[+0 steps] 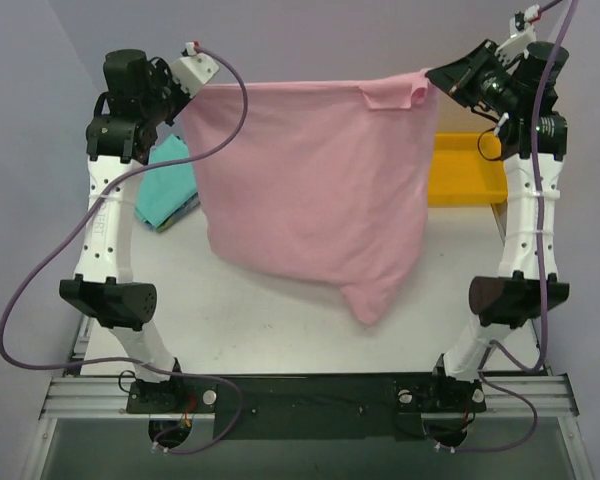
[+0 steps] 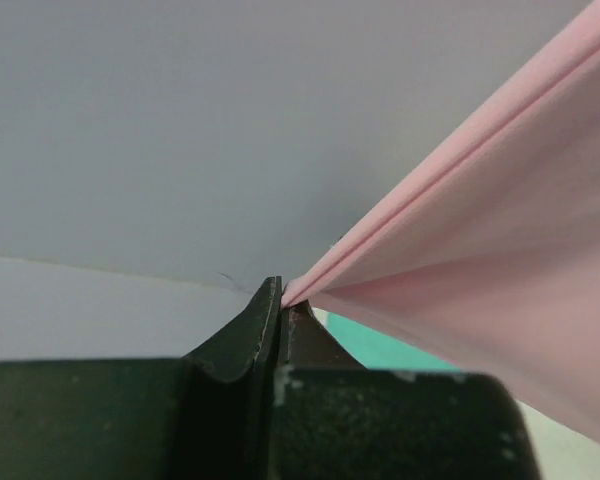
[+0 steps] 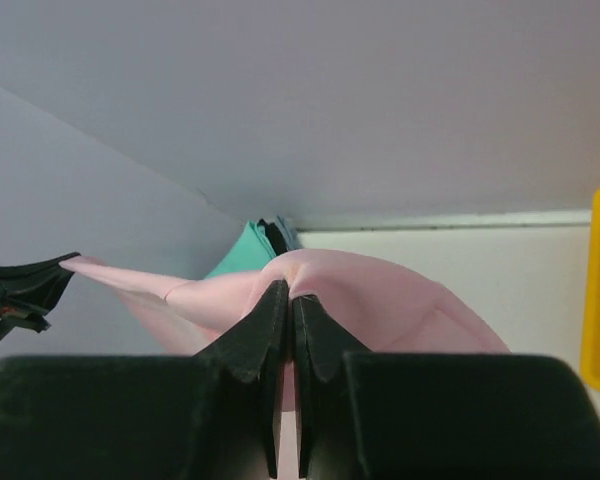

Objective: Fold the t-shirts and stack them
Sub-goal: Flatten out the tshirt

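High over the white table (image 1: pixel 280 330), between the two arms: light pink soft-cloth t-shirt (image 1: pixel 315 200), strung out by its top edge like washing on a line. Hangs as a broad sheet and droops to a point at lower right. Left gripper (image 2: pixel 280 298): fingers pressed together on one upper corner, hem drawn taut away from them. Right gripper (image 3: pixel 285 300): fingers likewise clamped on a bunched fold at the other upper corner, with a small flap turned over just beside it.

Looks light and limp, with no stiffness at all. Sags wherever unsupported, creases readily, and probably slides easily over the smooth tabletop. Best taken at corners or along a hem or seam, pinched through both layers, with tension kept between the two holds to lay it flat on lowering.

At far left, partly behind the pink sheet: folded teal-green t-shirt (image 1: pixel 165 190), with a thin blue edge (image 1: pixel 183 213) beneath it, presumably a third tee. At far right: yellow plastic tray (image 1: pixel 465 170), its left end covered by pink cloth. Sleeves and neckline: not made out. Contact of the low point with the table: impossible to decide from above.
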Robot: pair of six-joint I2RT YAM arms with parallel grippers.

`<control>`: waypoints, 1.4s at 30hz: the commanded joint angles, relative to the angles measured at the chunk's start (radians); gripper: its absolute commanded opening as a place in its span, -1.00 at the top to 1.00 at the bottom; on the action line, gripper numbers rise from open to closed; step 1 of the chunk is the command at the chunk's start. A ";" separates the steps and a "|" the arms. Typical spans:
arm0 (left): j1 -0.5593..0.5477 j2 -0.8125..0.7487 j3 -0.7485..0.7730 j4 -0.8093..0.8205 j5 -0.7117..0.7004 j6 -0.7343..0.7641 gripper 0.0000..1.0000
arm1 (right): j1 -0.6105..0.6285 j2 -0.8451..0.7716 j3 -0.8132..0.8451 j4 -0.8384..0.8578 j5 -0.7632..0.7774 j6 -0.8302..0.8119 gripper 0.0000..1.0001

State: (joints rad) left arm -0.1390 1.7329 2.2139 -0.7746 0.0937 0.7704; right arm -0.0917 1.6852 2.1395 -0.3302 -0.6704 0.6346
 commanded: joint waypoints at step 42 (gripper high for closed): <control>0.079 -0.441 -1.226 -0.594 0.150 0.290 1.00 | 0.296 -0.872 -1.549 -0.417 0.199 0.062 1.00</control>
State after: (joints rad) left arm -0.0689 1.3033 0.8753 -1.2831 0.2062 1.0546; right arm 0.1989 0.7643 0.4671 -0.6891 -0.4961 0.7136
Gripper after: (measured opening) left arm 0.034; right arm 0.005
